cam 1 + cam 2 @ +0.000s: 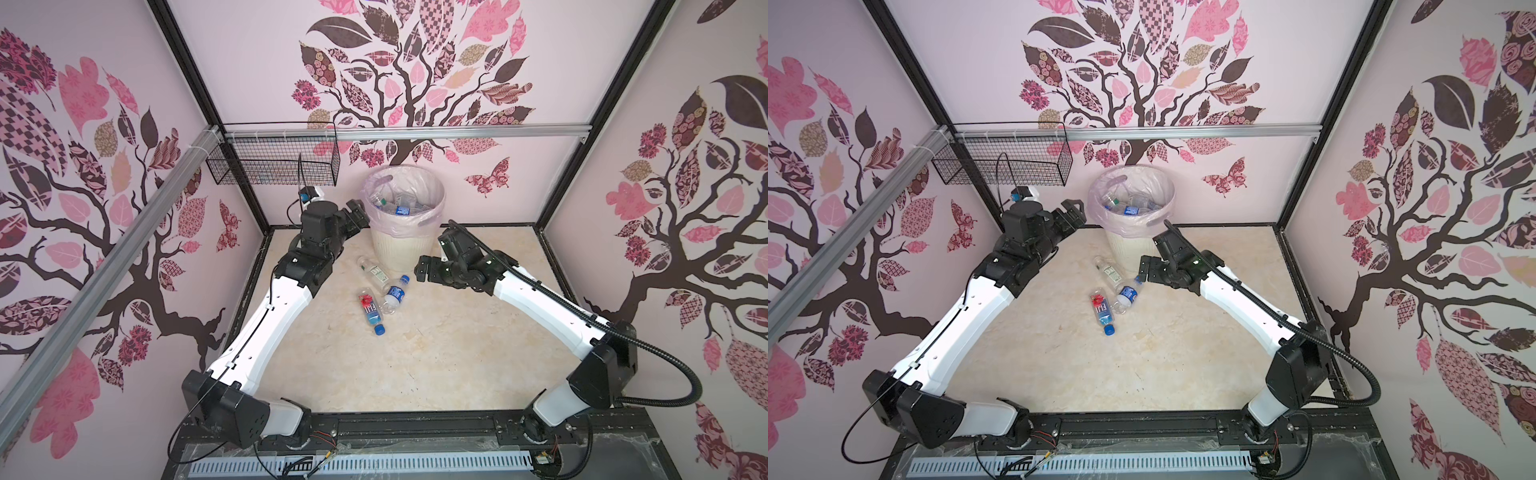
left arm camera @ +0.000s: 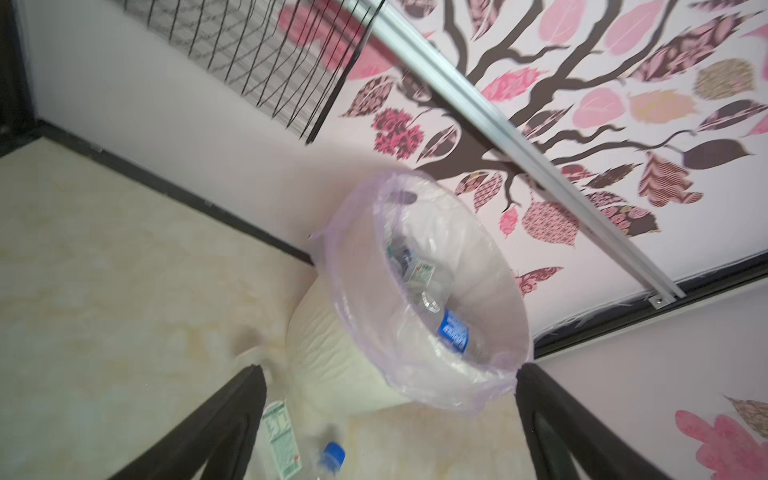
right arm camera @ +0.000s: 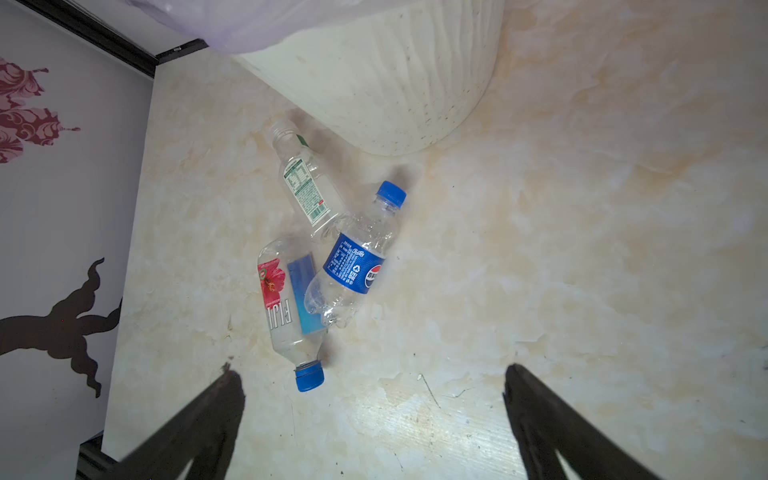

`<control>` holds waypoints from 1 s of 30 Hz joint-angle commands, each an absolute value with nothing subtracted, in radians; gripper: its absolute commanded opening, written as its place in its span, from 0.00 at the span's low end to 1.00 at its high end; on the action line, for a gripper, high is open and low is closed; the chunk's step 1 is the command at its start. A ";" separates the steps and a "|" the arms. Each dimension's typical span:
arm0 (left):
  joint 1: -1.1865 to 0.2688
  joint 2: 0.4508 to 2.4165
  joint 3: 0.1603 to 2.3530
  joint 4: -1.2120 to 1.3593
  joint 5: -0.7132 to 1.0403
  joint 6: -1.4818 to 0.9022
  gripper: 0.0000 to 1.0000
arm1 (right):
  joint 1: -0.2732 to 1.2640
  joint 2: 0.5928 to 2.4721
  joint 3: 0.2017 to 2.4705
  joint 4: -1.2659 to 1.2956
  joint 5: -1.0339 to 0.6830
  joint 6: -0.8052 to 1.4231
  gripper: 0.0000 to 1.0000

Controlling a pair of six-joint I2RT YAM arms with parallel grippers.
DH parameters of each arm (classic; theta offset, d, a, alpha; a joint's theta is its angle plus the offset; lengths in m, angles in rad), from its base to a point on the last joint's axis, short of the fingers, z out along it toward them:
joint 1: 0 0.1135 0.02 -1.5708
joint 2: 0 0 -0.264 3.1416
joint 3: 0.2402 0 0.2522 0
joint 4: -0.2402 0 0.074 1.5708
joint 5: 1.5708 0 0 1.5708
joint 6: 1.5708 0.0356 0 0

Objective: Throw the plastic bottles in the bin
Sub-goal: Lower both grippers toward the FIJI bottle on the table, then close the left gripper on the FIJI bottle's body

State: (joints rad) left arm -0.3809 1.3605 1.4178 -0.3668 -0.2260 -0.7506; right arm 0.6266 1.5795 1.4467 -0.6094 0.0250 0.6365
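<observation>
The cream ribbed bin (image 1: 400, 249) (image 1: 1125, 245) with its pale pink bag stands at the back, holding several plastic bottles (image 1: 395, 205) (image 2: 453, 328). In front of it three bottles lie touching on the floor: a white-green-labelled one (image 1: 374, 272) (image 3: 309, 187), a blue-labelled one with a blue cap (image 1: 395, 295) (image 3: 353, 266), and a Fiji bottle (image 1: 371, 311) (image 3: 286, 303). My left gripper (image 1: 360, 214) (image 2: 388, 370) hangs open and empty beside the bin's left rim. My right gripper (image 1: 420, 270) (image 3: 371, 372) is open and empty, low at the bin's right, just right of the bottles.
A black wire mesh basket (image 1: 274, 160) hangs on the back wall, left of the bin, under an aluminium rail (image 1: 415, 134). A small blue and white device (image 1: 309, 193) with a cable is mounted on my left wrist. Patterned walls close in three sides.
</observation>
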 commanded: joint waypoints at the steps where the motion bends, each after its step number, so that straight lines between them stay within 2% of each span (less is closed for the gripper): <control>1: -0.376 1.297 1.329 -0.478 -0.211 -0.871 0.97 | 0.637 1.607 1.426 -0.543 0.005 0.706 1.00; 9: -0.362 1.209 1.101 -0.550 -0.154 -1.039 0.97 | 0.751 1.707 1.395 -0.500 0.000 0.701 1.00; 16: -0.353 1.253 0.926 -0.480 -0.027 -1.149 0.97 | 0.772 1.759 1.369 -0.484 -0.052 0.722 1.00; 24: -0.329 1.545 1.083 -0.607 0.173 -0.926 0.97 | 0.772 1.723 1.329 -0.497 -0.036 0.701 1.00; 30: -0.338 1.658 1.153 -0.634 0.199 -0.812 0.96 | 0.772 1.690 1.327 -0.531 -0.011 0.670 0.99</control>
State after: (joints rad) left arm -0.3344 1.6508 1.1145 -0.6018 0.1596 -0.9012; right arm 0.7757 1.7405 1.3163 -0.4988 -0.0360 0.6926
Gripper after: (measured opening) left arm 0.962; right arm 0.995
